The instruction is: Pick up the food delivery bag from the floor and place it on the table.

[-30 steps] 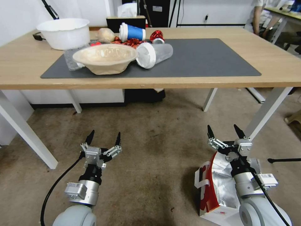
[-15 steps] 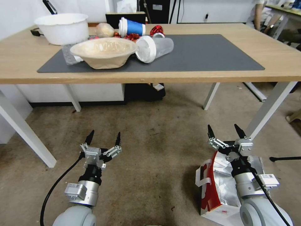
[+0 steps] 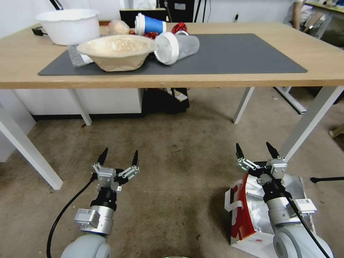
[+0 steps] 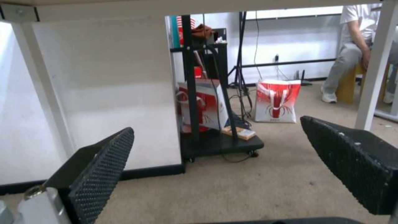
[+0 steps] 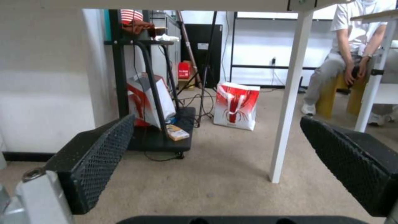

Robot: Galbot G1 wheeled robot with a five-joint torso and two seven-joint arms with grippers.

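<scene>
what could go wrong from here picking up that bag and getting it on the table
1. The food delivery bag stands directly under the right tool and its arm, with a thin loop handle at the side; a grasp may miss it or crush the foil.
2. Bowls and tipped cups crowd the table's left half, so landing there could knock them.
3. The table edge overhangs the lift path.

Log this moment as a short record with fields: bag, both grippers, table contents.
bag: food delivery bag on the floor, open top showing foil lining, partly behind the right arm
right gripper: right gripper open, above the bag's far edge, holding nothing
left gripper: left gripper open, over bare carpet, apart from the bag
table: table with a grey mat bearing a beige bowl and a tipped clear cup; white tub beside the mat
task state: bag not yet lifted
</scene>
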